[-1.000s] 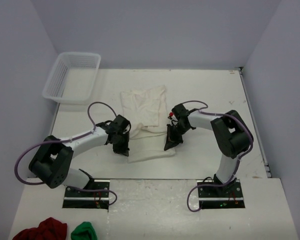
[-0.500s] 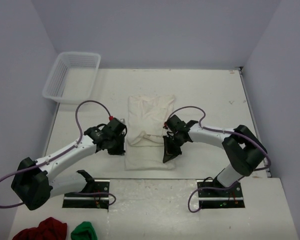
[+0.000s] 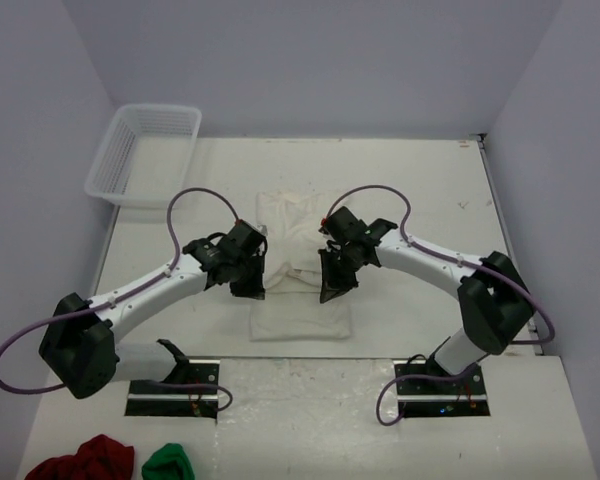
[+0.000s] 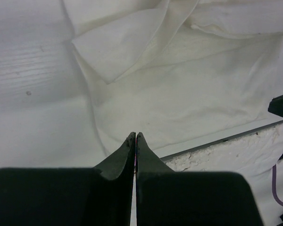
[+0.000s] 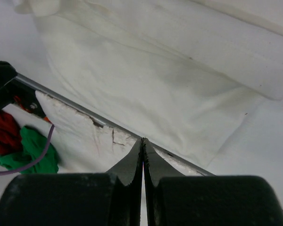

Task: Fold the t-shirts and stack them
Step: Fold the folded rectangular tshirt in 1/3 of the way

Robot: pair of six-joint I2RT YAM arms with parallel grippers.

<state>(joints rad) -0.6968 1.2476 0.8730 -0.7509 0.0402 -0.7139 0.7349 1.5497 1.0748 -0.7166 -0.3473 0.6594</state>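
One off-white t-shirt [image 3: 298, 222] lies partly folded and rumpled in the middle of the table, its near end [image 3: 300, 322] flat close to the table's front edge. My left gripper [image 3: 252, 290] is shut at the shirt's left edge. My right gripper [image 3: 330, 292] is shut at its right edge. In the left wrist view the gripper [image 4: 135, 135] points over the t-shirt [image 4: 188, 94], with no cloth showing between the jaws. In the right wrist view the gripper [image 5: 143, 140] is likewise shut above the t-shirt [image 5: 155, 80].
A white plastic basket [image 3: 110, 165] stands at the back left. A dark red cloth bundle [image 3: 85, 460] and a green one [image 3: 170, 465] lie at the near left, off the table. The table's metal front edge [image 5: 85, 110] runs just beyond the shirt's near end.
Both grippers have moved inward and slightly toward the back, closer to each other over the shirt. The shirt has straightened, looks narrower, and its near end now lies closer to the front edge.
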